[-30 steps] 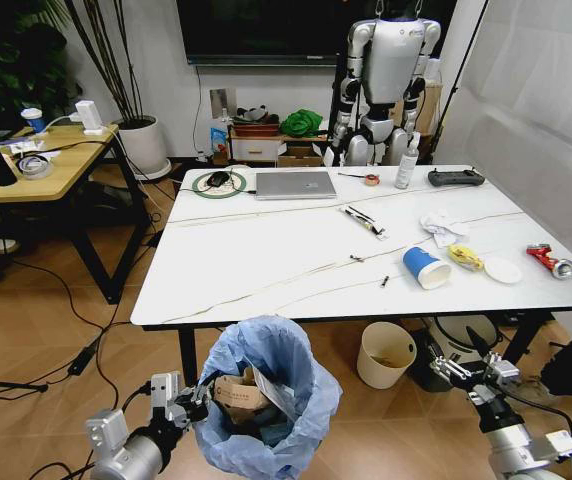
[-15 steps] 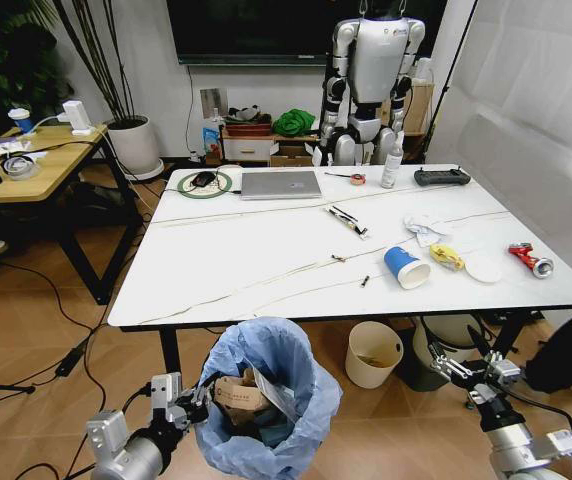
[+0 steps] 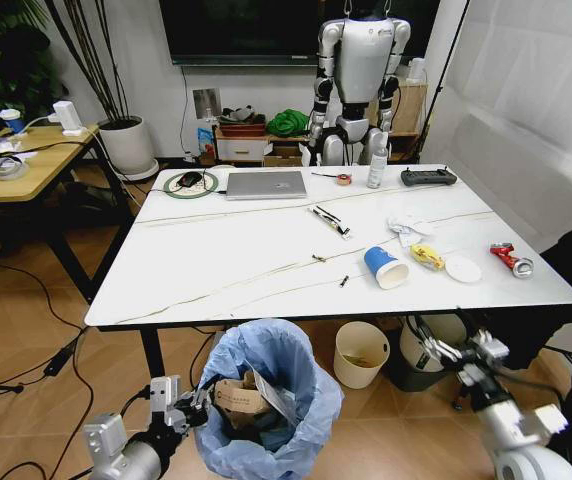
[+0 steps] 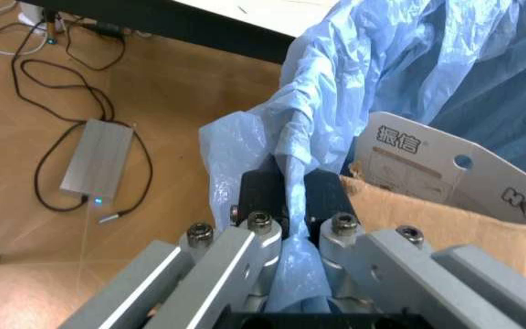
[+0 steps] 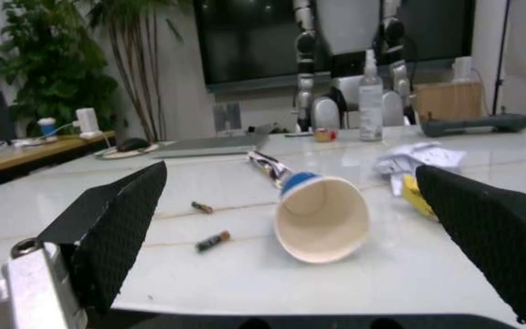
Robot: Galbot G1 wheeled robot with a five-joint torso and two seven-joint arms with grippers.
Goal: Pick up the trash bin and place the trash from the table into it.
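Left gripper [image 3: 194, 402] lower left of head view, clamped on bag rim of trash bin [image 3: 266, 398] at bottom centre. Left wrist cam: bag pinched betw fingers [image 4: 261, 241], cardboard box [image 4: 446, 199] inside. Right gripper [image 3: 446, 352] lower right, jaws wide apart, holding nothing; right wrist cam: blue cup [image 5: 318, 214] on its side on table [image 5: 244, 267], centre frame.

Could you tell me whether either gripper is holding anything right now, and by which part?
The left gripper holds the trash bin by its bag-covered rim; the right gripper is open and empty.

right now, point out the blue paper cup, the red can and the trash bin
blue paper cup [image 3: 385, 268], head view, on its side wall
red can [image 3: 507, 258], head view, on its body
trash bin [image 3: 311, 385], head view, on the blue bag's rim
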